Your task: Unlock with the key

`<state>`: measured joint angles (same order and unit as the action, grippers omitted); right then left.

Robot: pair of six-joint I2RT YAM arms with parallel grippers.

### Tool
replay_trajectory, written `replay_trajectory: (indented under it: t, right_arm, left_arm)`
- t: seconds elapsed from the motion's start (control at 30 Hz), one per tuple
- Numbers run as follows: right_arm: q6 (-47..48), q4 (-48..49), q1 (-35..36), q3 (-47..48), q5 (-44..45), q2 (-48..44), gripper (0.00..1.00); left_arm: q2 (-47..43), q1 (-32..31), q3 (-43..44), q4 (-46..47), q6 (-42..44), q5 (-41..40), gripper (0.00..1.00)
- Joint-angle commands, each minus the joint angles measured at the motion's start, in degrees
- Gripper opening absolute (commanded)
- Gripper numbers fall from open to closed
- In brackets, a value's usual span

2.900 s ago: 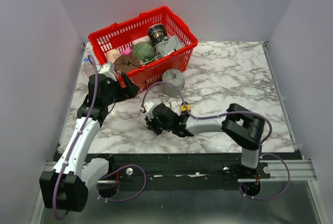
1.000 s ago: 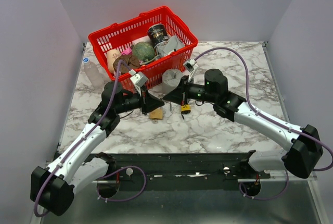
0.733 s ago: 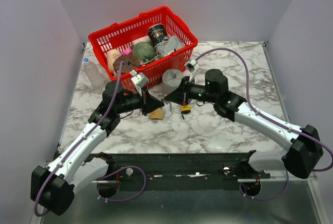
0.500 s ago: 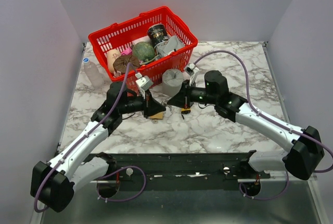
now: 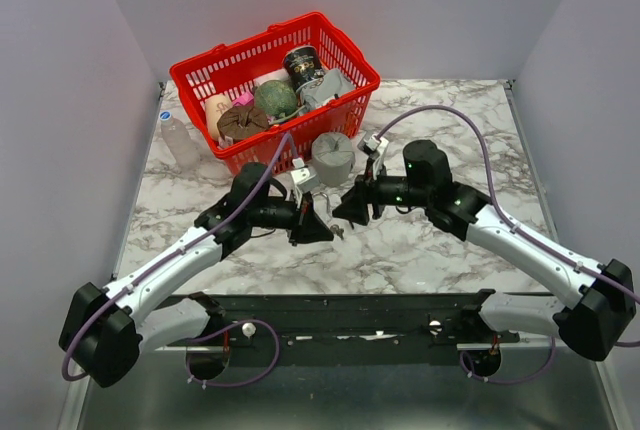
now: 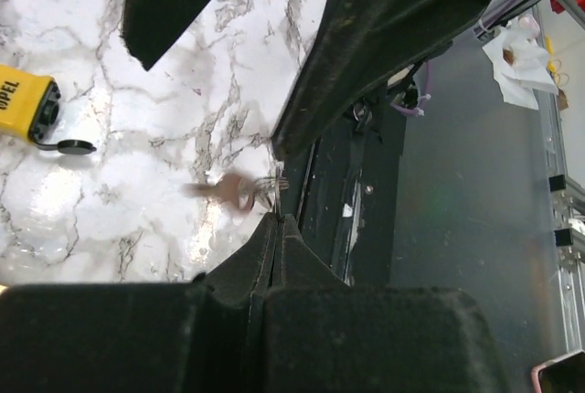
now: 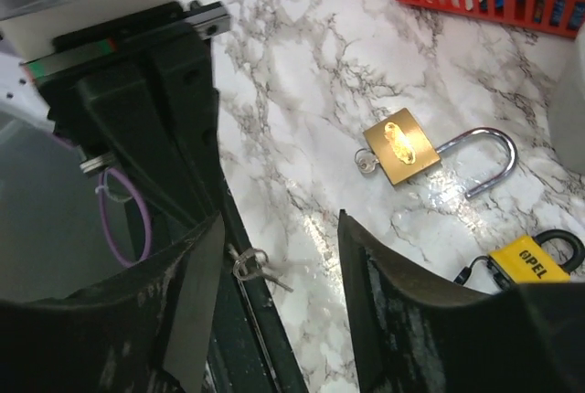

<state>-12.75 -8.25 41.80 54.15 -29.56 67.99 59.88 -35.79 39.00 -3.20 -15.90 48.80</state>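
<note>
Top external view showed the marble counter (image 5: 440,130) with a red basket (image 5: 338,110) full of things at its far left corner. The left arm (image 5: 170,265) and the right arm (image 5: 520,240) both reached in, and their tips met over the middle of the counter, nearer its near edge.

The left pincer (image 5: 322,233) was clenched tight on a small bunch of keys (image 7: 249,265). The keys hung from its tip, up off the counter. One key looked blurry in the left wrist view.

The right pincer (image 5: 345,212) was just beside the left one. Its two fingers stood wide apart with nothing between them.

A gray tub (image 5: 333,155) stood just in front of the basket. A clear bottle (image 5: 180,140) stood near the left edge.

In the right wrist view, a brass padlock (image 7: 400,151) lay flat on the counter, its silver loop pointing toward the gray tub. A yellow padlock (image 7: 533,256) lay near it, not touching. Neither pincer touched the brass padlock.
</note>
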Motion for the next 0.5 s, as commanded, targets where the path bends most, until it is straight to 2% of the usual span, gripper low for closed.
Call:
replay_trajectory:
  t: [0.0,0.2,0.47]
  right_arm:
    - [5.89,-3.35,-0.05,-1.59,-7.61,-1.19,0.58]
    - [6.95,-4.85,0.03,-2.47,-14.9,0.48,0.46]
    - [6.87,-3.09,0.65,-2.38,-16.58,2.32,0.35]
  left_arm:
    - [1.2,-0.77,1.34,1.18,0.17,3.76,0.0]
    - [2.17,-0.77,1.69,0.92,0.26,4.47,0.0]
    - [2.7,-0.86,1.95,0.65,0.34,4.73,0.0]
